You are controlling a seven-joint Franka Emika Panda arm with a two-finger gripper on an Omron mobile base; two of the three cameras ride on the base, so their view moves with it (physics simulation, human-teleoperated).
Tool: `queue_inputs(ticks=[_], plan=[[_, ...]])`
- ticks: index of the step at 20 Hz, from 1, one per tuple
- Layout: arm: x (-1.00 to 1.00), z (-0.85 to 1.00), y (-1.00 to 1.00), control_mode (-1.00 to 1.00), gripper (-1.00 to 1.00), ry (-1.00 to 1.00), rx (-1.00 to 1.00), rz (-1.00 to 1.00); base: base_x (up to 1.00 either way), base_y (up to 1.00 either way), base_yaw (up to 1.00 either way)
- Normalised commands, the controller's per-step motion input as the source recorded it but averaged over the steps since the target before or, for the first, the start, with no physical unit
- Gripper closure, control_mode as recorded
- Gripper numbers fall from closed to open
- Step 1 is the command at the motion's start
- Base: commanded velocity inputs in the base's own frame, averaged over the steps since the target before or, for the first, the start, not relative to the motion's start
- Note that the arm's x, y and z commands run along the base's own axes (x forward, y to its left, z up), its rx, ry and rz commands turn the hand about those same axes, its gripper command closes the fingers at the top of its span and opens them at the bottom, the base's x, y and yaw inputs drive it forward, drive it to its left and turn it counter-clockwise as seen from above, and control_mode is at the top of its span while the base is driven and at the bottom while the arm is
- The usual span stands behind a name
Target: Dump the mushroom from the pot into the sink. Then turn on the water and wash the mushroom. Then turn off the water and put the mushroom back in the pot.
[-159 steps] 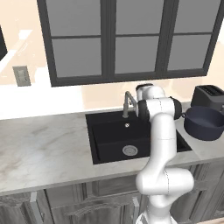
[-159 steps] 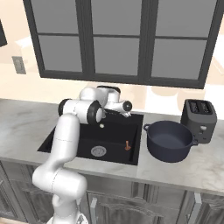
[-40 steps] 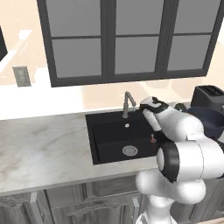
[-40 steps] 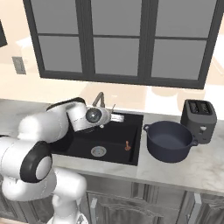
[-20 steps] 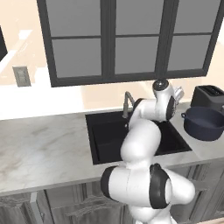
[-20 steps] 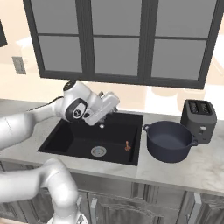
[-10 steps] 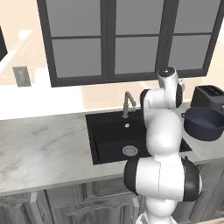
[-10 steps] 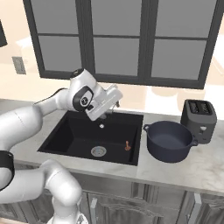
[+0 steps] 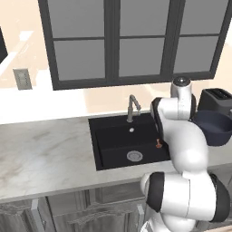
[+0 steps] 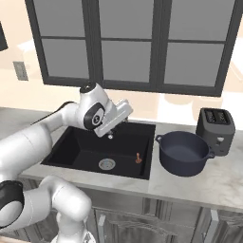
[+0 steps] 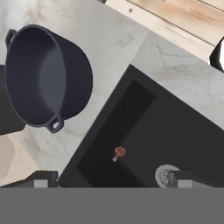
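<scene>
Mushroom (image 11: 118, 152) lies in the sink, well below the open pincer (image 11: 111, 179) tips.

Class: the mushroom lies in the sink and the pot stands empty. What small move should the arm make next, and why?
Probably lower the open gripper toward the mushroom on the floor of the sink, beside the drain. It hangs well above the basin, empty, and the pot on the counter awaits the mushroom.

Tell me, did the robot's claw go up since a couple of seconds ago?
Yes. The claw rose: in the right base view it was low beside the faucet over the sink, and now it hangs open higher, near the window's bottom edge.
</scene>
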Motion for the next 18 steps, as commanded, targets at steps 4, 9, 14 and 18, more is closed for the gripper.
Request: queue_inputs(ticks=[4,9,14,18], plan=[[0.00,-0.04,0.24,-1.00,-1.00,0.04,0.04,-0.05,0.00,0.00,0.00],[0.06,-0.03,0.14,-1.00,-1.00,0.18,0.04,-0.09,0.00,0.00,0.00],[0.16,-0.22,0.01,-1.00,-1.00,0.14,0.05,-0.06,0.00,0.00,0.00],[0.32,-0.32,0.00,-1.00,-1.00,0.12,0.06,-0.02,0.00,0.00,0.00]])
